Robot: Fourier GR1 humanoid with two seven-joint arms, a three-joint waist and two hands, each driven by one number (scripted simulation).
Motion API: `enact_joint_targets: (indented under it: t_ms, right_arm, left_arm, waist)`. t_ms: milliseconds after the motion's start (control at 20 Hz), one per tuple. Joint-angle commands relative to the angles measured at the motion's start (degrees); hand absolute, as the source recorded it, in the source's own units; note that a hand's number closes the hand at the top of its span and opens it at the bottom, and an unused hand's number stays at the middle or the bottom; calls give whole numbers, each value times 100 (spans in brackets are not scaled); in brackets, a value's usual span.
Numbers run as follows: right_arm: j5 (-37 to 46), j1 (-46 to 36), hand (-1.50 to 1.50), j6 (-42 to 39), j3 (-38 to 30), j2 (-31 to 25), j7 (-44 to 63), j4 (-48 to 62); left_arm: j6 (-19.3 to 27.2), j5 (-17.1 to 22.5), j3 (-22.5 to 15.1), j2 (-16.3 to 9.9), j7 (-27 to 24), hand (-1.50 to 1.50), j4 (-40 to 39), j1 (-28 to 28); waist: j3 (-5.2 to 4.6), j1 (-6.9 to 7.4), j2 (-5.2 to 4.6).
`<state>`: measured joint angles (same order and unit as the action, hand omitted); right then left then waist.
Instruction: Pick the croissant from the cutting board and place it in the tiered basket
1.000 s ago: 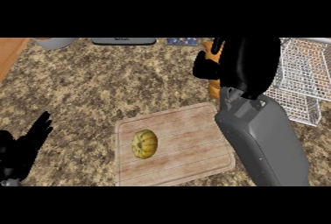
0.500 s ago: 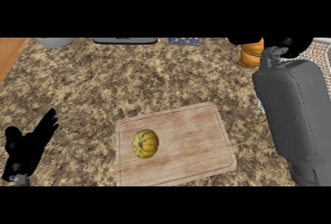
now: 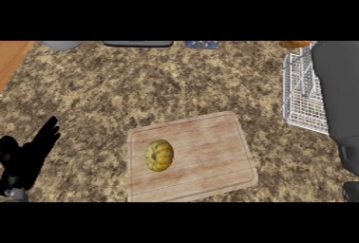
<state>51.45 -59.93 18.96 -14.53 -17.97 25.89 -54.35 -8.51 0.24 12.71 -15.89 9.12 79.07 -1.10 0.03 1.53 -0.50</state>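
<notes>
Grey right forearm (image 3: pixel 336 95) reaches far right over the white wire tiered basket (image 3: pixel 303 95), its hand hidden, an orange croissant-like edge (image 3: pixel 294 44) just beyond, grasp unclear.

Counter (image 3: pixel 140 85): speckled brown and tan stone finish, granite-like, matt. Cutting board (image 3: pixel 210 152): pale wood with lengthwise grain and a faint groove near the rim, unpolished. Small yellow ribbed item (image 3: pixel 159 155) on the board: smooth, slightly glossy skin. Tiered basket (image 3: pixel 303 95): thin white wire mesh, probably coated metal, though the view is too partial to confirm. Right forearm (image 3: pixel 338 95): smooth grey shell, plastic-like, soft sheen. Left hand (image 3: pixel 28 156): matt black. Strip at the upper left corner (image 3: pixel 10 57): plain orange-brown wood tone.
</notes>
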Motion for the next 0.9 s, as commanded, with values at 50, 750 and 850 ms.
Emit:
enact_joint_targets:
  t_ms: [50, 750, 850]
  right_arm:
    - [-310, -541, 150, 216, -335, -355, -770, 1335]
    - [1969, -1114, 150, -1135, 1232, -1960, -1685, 2376]
    - [2192, -1259, 150, -1037, 1329, -1971, -1740, 2815]
  left_arm:
    - [-32, -31, -47, 26, 100, 0, 135, -45]
    - [58, -158, -11, 95, -199, 0, -440, 171]
    - [188, -182, -137, 225, 76, 0, 291, -100]
  waist:
    - [-1, 4, 9]
    - [-6, -42, 9]
    - [0, 69, -4]
